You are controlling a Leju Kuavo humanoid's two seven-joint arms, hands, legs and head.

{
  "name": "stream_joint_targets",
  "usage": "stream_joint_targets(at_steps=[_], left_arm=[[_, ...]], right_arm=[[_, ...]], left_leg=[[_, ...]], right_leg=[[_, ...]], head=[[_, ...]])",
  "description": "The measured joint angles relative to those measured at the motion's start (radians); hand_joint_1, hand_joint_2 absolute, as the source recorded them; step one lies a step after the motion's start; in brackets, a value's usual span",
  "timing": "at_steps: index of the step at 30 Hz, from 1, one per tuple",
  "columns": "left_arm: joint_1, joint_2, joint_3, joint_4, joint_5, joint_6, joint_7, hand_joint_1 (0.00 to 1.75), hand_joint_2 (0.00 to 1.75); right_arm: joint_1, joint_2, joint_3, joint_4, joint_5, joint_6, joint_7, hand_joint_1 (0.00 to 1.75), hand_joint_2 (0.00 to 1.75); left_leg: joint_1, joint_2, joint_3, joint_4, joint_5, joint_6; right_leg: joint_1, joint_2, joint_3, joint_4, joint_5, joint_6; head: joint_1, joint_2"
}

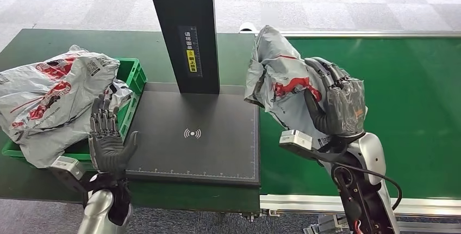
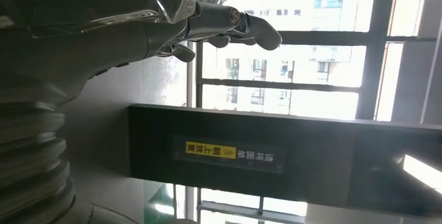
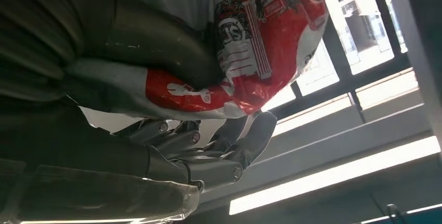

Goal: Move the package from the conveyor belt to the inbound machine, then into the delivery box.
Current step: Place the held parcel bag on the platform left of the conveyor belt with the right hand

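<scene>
Our right robot hand (image 1: 338,106) grips package (image 1: 277,79), right of centre; left robot hand (image 1: 110,141) spread, empty. We judge bag soft, light, slippery; hold bunched middle.

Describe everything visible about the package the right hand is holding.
The package is a crumpled grey plastic mailer bag with red and white printing, soft and wrinkled. The right hand grips it from the side, thumb across its front, lifted above the edge where the green conveyor belt meets the black scanner platform. It stands roughly upright.
</scene>
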Motion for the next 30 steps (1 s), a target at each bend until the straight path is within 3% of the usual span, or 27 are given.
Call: stream_joint_targets(at_steps=[6,12,20,23,30], left_arm=[[0.004,-0.013,0.015,-0.085,0.002,0.057,-0.002,0.00,1.75],[0.009,-0.017,0.020,-0.117,0.013,0.063,-0.002,0.00,1.75],[0.016,-0.020,0.025,-0.128,0.016,0.054,-0.002,0.00,1.75],[0.016,-0.024,0.026,-0.128,0.016,0.041,-0.002,0.00,1.75],[0.016,-0.035,0.020,-0.119,0.026,0.019,-0.002,0.00,1.75]], right_arm=[[-0.146,0.001,0.137,0.143,0.116,0.083,0.039,1.75,1.75],[-0.327,0.003,0.296,0.343,0.117,0.150,0.013,1.75,1.75],[-0.426,0.018,0.419,0.497,0.100,0.182,0.001,1.75,1.75],[-0.463,0.045,0.477,0.589,0.098,0.183,-0.014,1.75,1.75],[-0.501,0.141,0.612,0.859,0.101,0.081,-0.065,1.75,1.75]], left_leg=[[0.000,0.001,0.001,0.000,0.000,0.000],[0.000,0.001,0.001,0.000,0.001,-0.001],[0.000,0.001,0.000,0.000,0.001,-0.001],[0.000,0.001,0.001,0.000,0.001,-0.001],[0.000,0.001,0.001,0.000,0.001,-0.001]], right_leg=[[0.000,0.002,0.000,0.001,0.001,-0.001],[0.000,0.001,0.000,0.001,0.001,-0.001],[0.000,0.001,-0.001,0.001,0.001,-0.001],[0.000,0.002,-0.001,0.001,0.001,-0.001],[0.000,0.002,-0.001,0.001,0.001,-0.001]], head=[[0.000,0.000],[0.000,0.000],[0.000,0.000],[0.000,0.000],[0.000,0.000]])
